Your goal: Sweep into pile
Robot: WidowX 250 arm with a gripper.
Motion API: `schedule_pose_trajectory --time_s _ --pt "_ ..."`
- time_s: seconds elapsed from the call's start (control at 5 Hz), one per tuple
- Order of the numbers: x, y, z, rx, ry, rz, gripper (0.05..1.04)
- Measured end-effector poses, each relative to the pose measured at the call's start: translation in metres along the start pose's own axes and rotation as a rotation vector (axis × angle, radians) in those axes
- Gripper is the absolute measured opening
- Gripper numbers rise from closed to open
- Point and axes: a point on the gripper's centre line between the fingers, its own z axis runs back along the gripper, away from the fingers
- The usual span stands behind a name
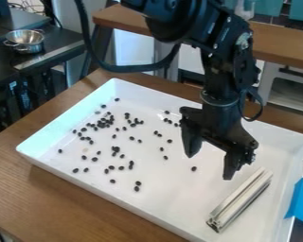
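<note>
Over the right half of the white tray [160,198], gripper [209,167] hangs pointing down, fingers spread apart, grasping nothing. Black beans [115,149] lie scattered on the tray floor, mostly the left half, with a denser clump toward the far left side; a lone one sits near the gripper. Silvery grooved bar [241,200] lies slantwise in the tray's right part, near the gripper, apart from the beans. Tray sits on the wooden worktop [65,198]. Blue piece [300,201] at its right rim. Metal bowl [25,40] upper left, on a dark table [53,46].

From above, the camera faces down at a slant onto the nearby tray [160,201].
</note>
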Motion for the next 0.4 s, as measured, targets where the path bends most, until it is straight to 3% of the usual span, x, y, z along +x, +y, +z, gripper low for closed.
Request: schedule_pose_trajectory --time_s 0.4 --pt "-0.0007 0.0007 -0.0093 0.026 0.054 0.028 1.000"
